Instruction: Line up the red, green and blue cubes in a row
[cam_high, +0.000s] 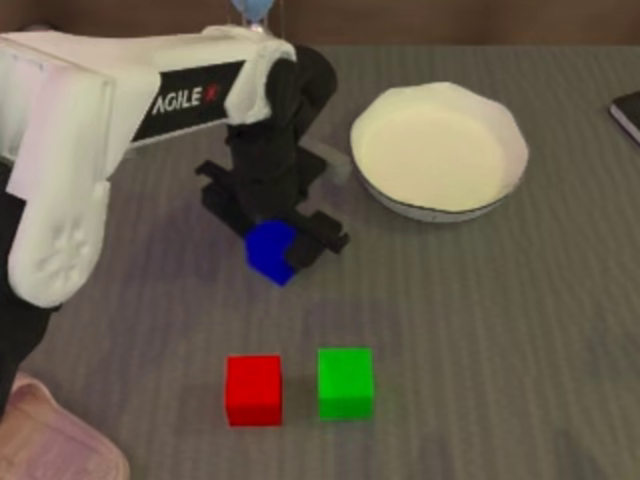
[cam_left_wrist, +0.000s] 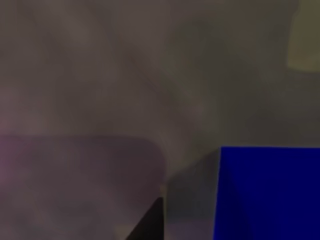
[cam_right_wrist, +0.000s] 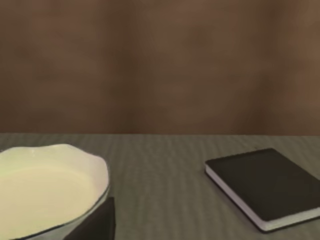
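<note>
The blue cube (cam_high: 266, 252) sits left of the table's middle, turned at an angle, between the black fingers of my left gripper (cam_high: 278, 242), which reaches down over it. In the left wrist view the blue cube (cam_left_wrist: 270, 195) fills one corner, and a strip of table separates it from the one dark fingertip (cam_left_wrist: 150, 222) that shows, so the gripper is open around it. The red cube (cam_high: 253, 389) and green cube (cam_high: 345, 382) stand side by side near the front edge, red on the left. My right arm is out of the top view; only a dark part of its gripper (cam_right_wrist: 95, 225) shows in the right wrist view.
A cream bowl (cam_high: 437, 150) stands at the back right. A black book (cam_right_wrist: 265, 187) lies beside it, its corner at the right edge of the table (cam_high: 628, 115). A pinkish container (cam_high: 50, 440) sits at the front left corner.
</note>
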